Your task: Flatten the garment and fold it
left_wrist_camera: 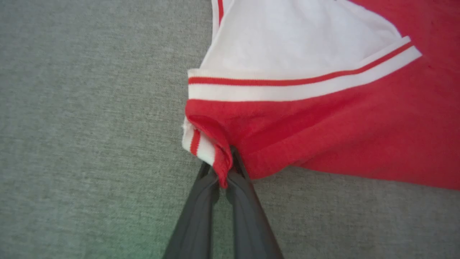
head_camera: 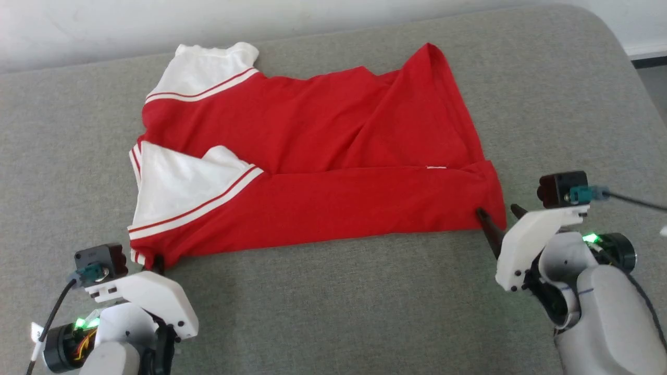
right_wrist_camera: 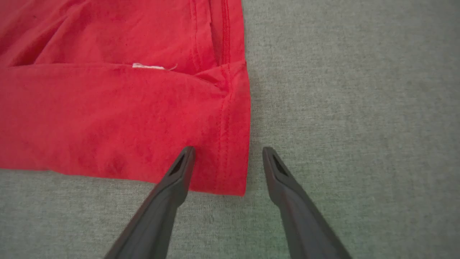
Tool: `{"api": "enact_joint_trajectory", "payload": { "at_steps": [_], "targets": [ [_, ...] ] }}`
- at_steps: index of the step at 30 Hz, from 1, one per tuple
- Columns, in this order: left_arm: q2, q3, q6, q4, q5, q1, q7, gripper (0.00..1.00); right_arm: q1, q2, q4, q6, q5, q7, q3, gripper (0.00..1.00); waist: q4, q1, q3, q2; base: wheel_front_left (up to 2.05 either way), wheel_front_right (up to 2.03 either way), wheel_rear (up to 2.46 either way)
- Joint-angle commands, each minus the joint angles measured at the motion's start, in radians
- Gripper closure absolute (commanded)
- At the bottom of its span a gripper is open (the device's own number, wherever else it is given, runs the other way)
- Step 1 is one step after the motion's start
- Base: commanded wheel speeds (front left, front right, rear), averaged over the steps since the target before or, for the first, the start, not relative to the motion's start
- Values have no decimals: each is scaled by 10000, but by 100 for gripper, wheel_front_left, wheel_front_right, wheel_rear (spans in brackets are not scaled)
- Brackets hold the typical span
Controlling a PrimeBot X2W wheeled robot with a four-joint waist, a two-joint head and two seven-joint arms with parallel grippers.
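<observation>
While the left jaws clamp the garment [head_camera: 312, 135], the right jaws gape astride its corner.

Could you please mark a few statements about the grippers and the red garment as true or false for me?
1. The garment lies on a grey surface. True.
2. The right gripper is shut on the garment's hem. False: its fingers stand open, one over the red cloth and one over the grey surface.
3. The fingers of the left gripper are shut on a corner of the garment. True.
4. The garment is plain red all over. False: its sleeves are white, with red-and-white striped trim.
</observation>
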Motion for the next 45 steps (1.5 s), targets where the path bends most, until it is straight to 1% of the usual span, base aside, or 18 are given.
{"api": "enact_joint_trajectory", "payload": {
  "at_steps": [1,4,5,6,7,8,9,11,12,18,20,23,26,29,34,38,44,45],
  "targets": [
    [-89,-103,-78,264,30,-62,-64,100,-308,21,-54,-19,-50,860,-157,0,198,-1,133,0,0,0,0],
    [-169,-223,-140,354,60,-176,-202,100,-422,21,-221,-19,-142,2096,-318,0,327,-1,212,0,0,0,0],
    [-195,-264,-166,386,66,-216,-244,100,-435,21,-263,-19,-125,2508,-373,20,368,-1,233,0,0,0,0],
    [-221,-301,-192,421,70,-257,-289,100,-434,21,-295,-19,-83,2948,-408,51,407,-1,246,0,0,0,0],
    [-242,-332,-217,454,78,-297,-351,100,-423,21,-349,-19,-83,3344,-468,63,444,-1,254,0,0,0,0],
    [-262,-352,-231,485,99,-333,-446,100,-405,21,-434,-19,-112,3688,-504,97,479,-1,251,0,0,0,0],
    [-284,-366,-237,520,119,-360,-549,100,-375,21,-528,-19,-87,3974,-531,100,514,-1,242,0,0,0,0],
    [-308,-396,-258,611,178,-391,-784,100,-269,21,-759,-19,37,4380,-576,100,578,-1,172,0,0,0,0],
    [-315,-389,-257,652,213,-390,-947,100,-224,22,-944,-19,71,4376,-594,100,600,-1,120,0,0,0,0],
    [-281,-322,-215,757,327,-129,-1553,100,96,22,-1725,-19,152,3437,-687,100,664,-1,-261,0,0,0,0],
    [-225,-252,-135,670,350,137,-1679,100,320,22,-1987,-19,140,3055,-711,100,683,-1,-451,0,0,0,0],
    [-98,-125,28,357,358,688,-1694,100,768,22,-2407,-19,234,2823,-781,100,718,-1,-713,0,0,0,0],
    [39,-32,212,-121,367,1320,-1553,100,1340,22,-2964,-19,288,2910,-899,100,768,-1,-898,0,0,0,0],
    [139,-30,387,-628,391,1901,-1290,100,2092,22,-3515,-19,290,3313,-1086,100,832,-1,-971,0,0,0,0],
    [60,-251,446,-1182,316,2391,-953,100,3273,22,-4077,-19,575,3859,-1203,100,905,-1,-871,0,0,0,0],
    [-79,-450,404,-1145,283,2374,-922,100,3618,22,-3907,-19,653,3477,-1107,100,861,-1,-664,0,0,0,0],
    [-363,-680,182,-573,55,2096,-973,100,3366,22,-2706,-19,863,2465,-750,100,771,-1,-496,0,0,0,0],
    [-397,-672,169,-490,21,2062,-1020,56,3308,22,-2553,-19,907,2267,-737,92,768,-1,-505,0,0,0,0]
  ]
}}
